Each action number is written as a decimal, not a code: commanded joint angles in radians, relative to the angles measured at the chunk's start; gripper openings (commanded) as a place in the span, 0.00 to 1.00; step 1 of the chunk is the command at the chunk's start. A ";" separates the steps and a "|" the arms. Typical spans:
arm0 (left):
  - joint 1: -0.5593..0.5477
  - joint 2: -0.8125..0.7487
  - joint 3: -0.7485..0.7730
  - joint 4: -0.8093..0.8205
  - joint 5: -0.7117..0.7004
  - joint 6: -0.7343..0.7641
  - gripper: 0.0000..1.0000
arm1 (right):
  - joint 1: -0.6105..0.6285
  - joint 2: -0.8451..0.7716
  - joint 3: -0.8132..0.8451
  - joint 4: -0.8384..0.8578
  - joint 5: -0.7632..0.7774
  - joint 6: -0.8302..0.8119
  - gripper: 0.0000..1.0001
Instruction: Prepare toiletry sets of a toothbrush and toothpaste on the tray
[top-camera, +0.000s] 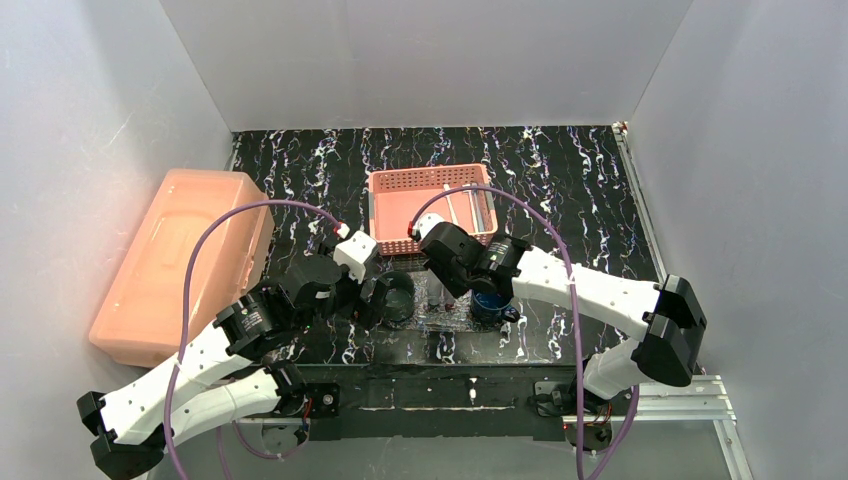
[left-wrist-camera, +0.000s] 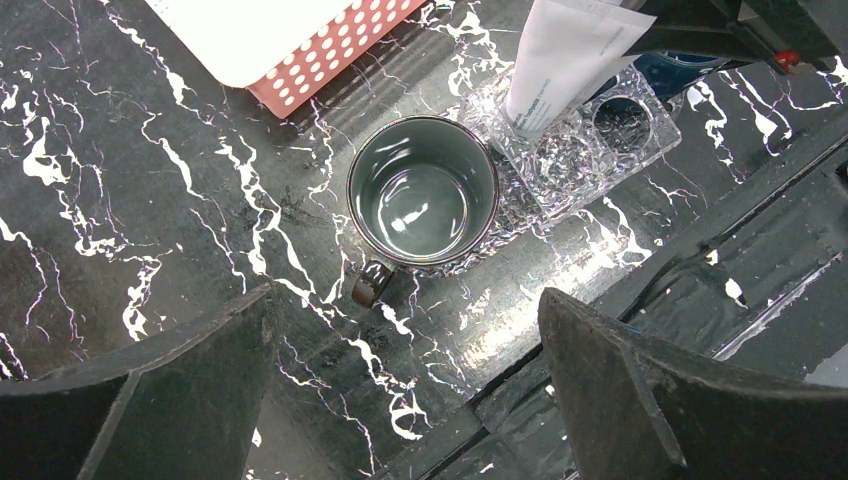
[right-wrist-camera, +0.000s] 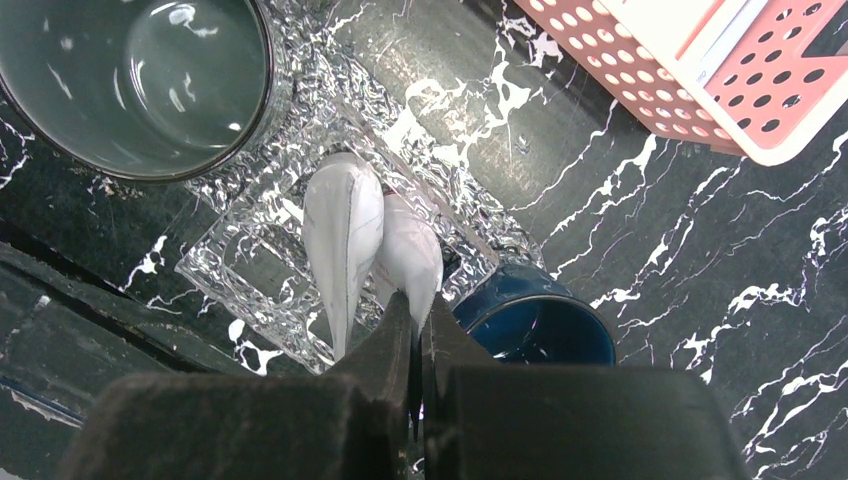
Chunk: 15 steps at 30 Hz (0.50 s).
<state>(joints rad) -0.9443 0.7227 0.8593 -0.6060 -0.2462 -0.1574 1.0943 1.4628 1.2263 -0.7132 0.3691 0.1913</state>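
My right gripper is shut on the crimped end of a white toothpaste tube, held upright over the clear glittery tray. A second white tube stands right beside it on the tray. From the left wrist, one tube rises from the tray next to a round recess. A slim white toothbrush lies in the pink basket. My left gripper hangs open, nothing between its fingers, just short of the grey mug.
The grey mug sits at the tray's left end, handle toward my left gripper. A blue mug stands at the tray's right end, under my right wrist. A big salmon box fills the table's left side. The table's near edge runs close below.
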 joint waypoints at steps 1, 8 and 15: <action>0.006 -0.012 -0.001 0.008 -0.001 0.005 0.98 | -0.005 -0.024 -0.021 0.053 0.020 0.013 0.01; 0.005 -0.015 0.000 0.006 -0.001 0.005 0.98 | -0.015 -0.020 -0.004 0.053 0.026 0.002 0.01; 0.005 -0.020 -0.001 0.008 -0.002 0.005 0.98 | -0.031 -0.004 0.004 0.061 0.021 -0.008 0.01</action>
<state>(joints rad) -0.9443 0.7143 0.8593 -0.6060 -0.2462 -0.1574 1.0817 1.4605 1.2198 -0.6979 0.3714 0.1902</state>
